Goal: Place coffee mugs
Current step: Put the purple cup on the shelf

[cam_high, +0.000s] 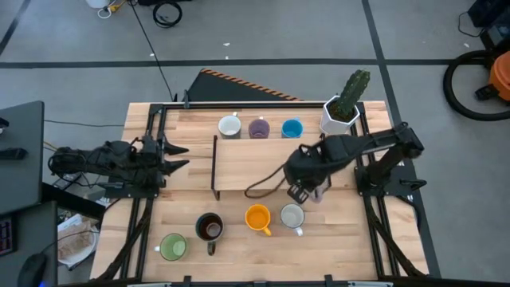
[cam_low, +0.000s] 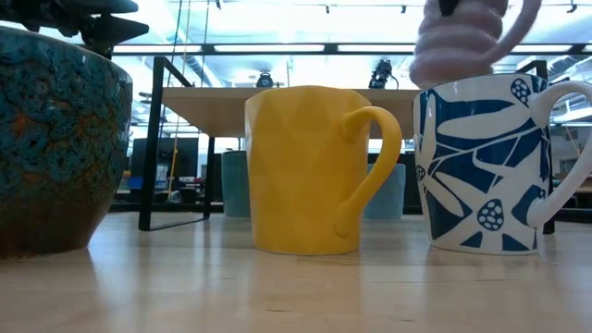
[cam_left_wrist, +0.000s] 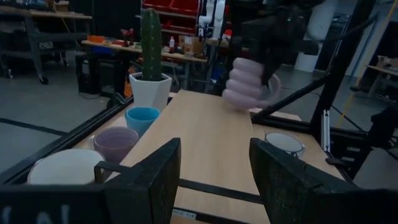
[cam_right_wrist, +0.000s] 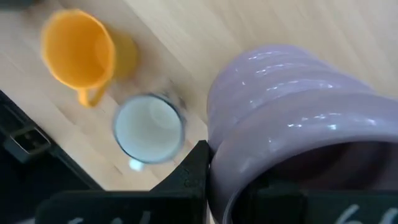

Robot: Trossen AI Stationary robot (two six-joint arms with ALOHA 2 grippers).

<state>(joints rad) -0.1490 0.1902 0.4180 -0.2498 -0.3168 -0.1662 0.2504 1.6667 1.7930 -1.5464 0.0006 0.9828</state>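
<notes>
My right gripper point(cam_high: 305, 190) is shut on a ribbed lavender mug point(cam_right_wrist: 292, 118), held in the air at the right end of the raised wooden shelf point(cam_high: 247, 163). Below it, an orange mug point(cam_high: 257, 217) and a white mug with a blue pattern point(cam_high: 292, 215) stand on their bases on the table's near part. A dark brown mug point(cam_high: 209, 228) and a green mug point(cam_high: 173, 246) stand further left. Behind the shelf a white mug point(cam_high: 229, 126), a purple mug point(cam_high: 258, 127) and a blue mug point(cam_high: 292, 128) stand in a row. My left gripper point(cam_high: 171, 155) waits open at the shelf's left end. My right gripper holds the lavender mug at its rim point(cam_right_wrist: 224, 168), coming from above. One dark finger point(cam_right_wrist: 193, 174) lies against the outer wall; the mug's own body hides the other. The mug point(cam_low: 458, 42) is lifted clear above the white patterned mug point(cam_low: 486, 162) and sits tilted.
A white hexagonal planter with a cactus point(cam_high: 341, 112) stands at the far right corner, close to the right arm. The shelf's black frame legs point(cam_high: 215, 167) stand on the table. Bare wood lies between the near mugs and the shelf.
</notes>
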